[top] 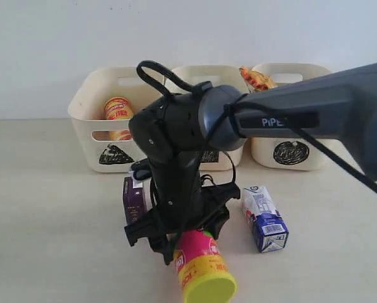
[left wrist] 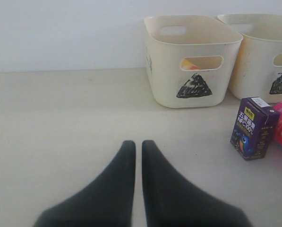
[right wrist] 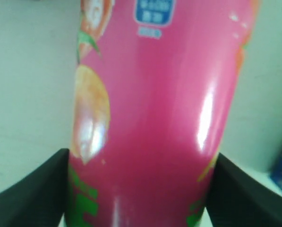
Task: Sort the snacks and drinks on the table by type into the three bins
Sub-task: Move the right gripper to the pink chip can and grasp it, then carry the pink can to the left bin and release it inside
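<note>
A pink chip tube (top: 197,259) with a yellow-green lid lies on the table (top: 49,221) near the front edge. My right gripper (top: 179,235) reaches down over it, and in the right wrist view its black fingers (right wrist: 37,189) press both sides of the tube (right wrist: 150,118). A dark purple carton (top: 135,199) stands just left of the arm. A white and blue carton (top: 265,218) lies to its right. My left gripper (left wrist: 138,144) hovers shut and empty over bare table, with the purple carton (left wrist: 253,128) off to one side.
Three cream bins stand along the back. The triangle bin (top: 90,95) holds an orange-yellow chip tube (top: 117,110). The middle bin (top: 207,71) is partly hidden by the arm. The circle bin (top: 314,151) holds an orange foil bag (top: 256,77).
</note>
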Robot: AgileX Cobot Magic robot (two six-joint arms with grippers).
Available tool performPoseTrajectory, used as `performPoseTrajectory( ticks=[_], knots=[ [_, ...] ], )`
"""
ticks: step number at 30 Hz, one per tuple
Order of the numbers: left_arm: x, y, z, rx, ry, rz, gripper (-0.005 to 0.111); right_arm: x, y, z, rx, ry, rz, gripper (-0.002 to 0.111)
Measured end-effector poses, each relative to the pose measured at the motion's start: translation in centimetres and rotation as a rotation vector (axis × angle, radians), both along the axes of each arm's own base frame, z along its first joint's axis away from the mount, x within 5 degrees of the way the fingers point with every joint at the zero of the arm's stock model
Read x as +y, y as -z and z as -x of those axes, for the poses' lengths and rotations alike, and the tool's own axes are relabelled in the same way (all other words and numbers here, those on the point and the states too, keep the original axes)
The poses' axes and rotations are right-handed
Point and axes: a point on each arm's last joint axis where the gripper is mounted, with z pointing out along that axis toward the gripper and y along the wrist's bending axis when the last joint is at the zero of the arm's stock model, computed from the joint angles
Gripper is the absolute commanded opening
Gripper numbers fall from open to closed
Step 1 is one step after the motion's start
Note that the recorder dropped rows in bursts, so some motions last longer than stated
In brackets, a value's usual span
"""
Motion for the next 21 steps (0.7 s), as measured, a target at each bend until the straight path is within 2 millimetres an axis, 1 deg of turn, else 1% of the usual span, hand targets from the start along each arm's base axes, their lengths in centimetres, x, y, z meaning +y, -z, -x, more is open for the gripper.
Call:
performPoseTrajectory(
  ticks=[2, 6, 7, 8, 9, 10, 12, 14, 18, 21],
  knots=[
    [0.0, 0.0, 0.0, 0.000, 0.000, 0.000, 0.004, -0.3, -1.2, -0.1, -0.037, 0.003, 0.002, 0.001],
    [0.0, 0.0, 0.0, 0.000, 0.000, 0.000, 0.004, -1.0, -4.7, 0.1, -0.110, 0.002, -0.028, 0.001],
    [0.0, 0.0, 0.0, 0.000, 0.000, 0.000, 0.004, -1.3, -6.0, 0.3, -0.131, 0.000, -0.045, 0.001],
    [0.0, 0.0, 0.0, 0.000, 0.000, 0.000, 0.004, -1.4, -6.6, 0.4, -0.143, -0.005, -0.055, 0.001],
    [0.0, 0.0, 0.0, 0.000, 0.000, 0.000, 0.004, -1.7, -8.1, 0.6, -0.166, -0.013, -0.080, 0.001],
    [0.0, 0.0, 0.0, 0.000, 0.000, 0.000, 0.004, -1.8, -8.7, 0.8, -0.176, -0.017, -0.091, 0.001],
    [0.0, 0.0, 0.0, 0.000, 0.000, 0.000, 0.004, -2.3, -10.8, 1.2, -0.214, -0.032, -0.129, 0.001],
    [0.0, 0.0, 0.0, 0.000, 0.000, 0.000, 0.004, -2.7, -12.3, 1.5, -0.248, -0.050, -0.164, 0.000],
    [0.0, 0.0, 0.0, 0.000, 0.000, 0.000, 0.004, -2.6, -14.5, 1.5, -0.345, -0.103, -0.261, 0.000],
    [0.0, 0.0, 0.0, 0.000, 0.000, 0.000, 0.004, -1.9, -15.1, 1.0, -0.429, -0.151, -0.343, 0.000]
  ],
)
